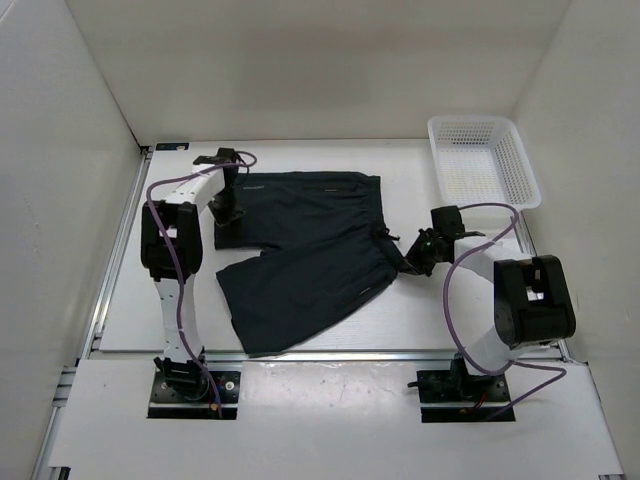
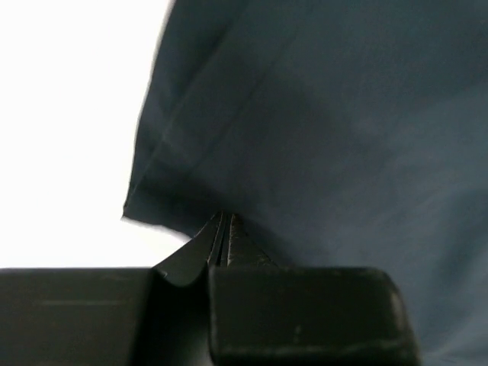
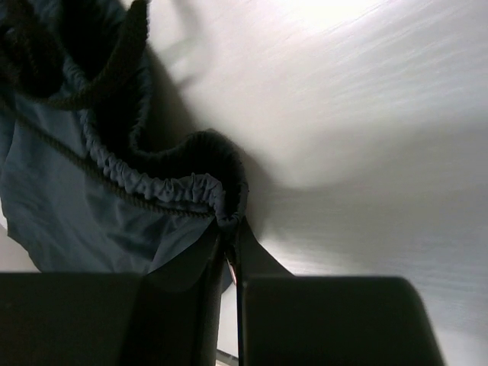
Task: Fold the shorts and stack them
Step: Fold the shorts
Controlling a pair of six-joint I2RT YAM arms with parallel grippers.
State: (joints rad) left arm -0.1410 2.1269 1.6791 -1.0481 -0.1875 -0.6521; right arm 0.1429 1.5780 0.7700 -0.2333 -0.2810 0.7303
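Two arms work on one pair of dark navy shorts (image 1: 300, 255), which lies spread flat in the middle of the white desk (image 1: 130, 300), with its waist toward the right and its two legs toward the left. The near leg slants toward the near edge of the desk, and the far leg lies straight along the far side. Left tool (image 1: 230, 215): at the hem of the far leg, clenched on the fabric. In the left wrist view its fingers (image 2: 181, 263) are pressed together, and the hem corner is pinched at their tips. Right tool (image 1: 412, 262): at the right end of the shorts. In the right wrist view its fingers (image 3: 255, 259) stand almost together, grasping a fold of the gathered elastic waistband (image 3: 175, 187), with the dark drawstring (image 3: 69, 99) looped just beside it. White mesh basket (image 1: 485, 160): at the far right corner of the desk, well apart from the shorts
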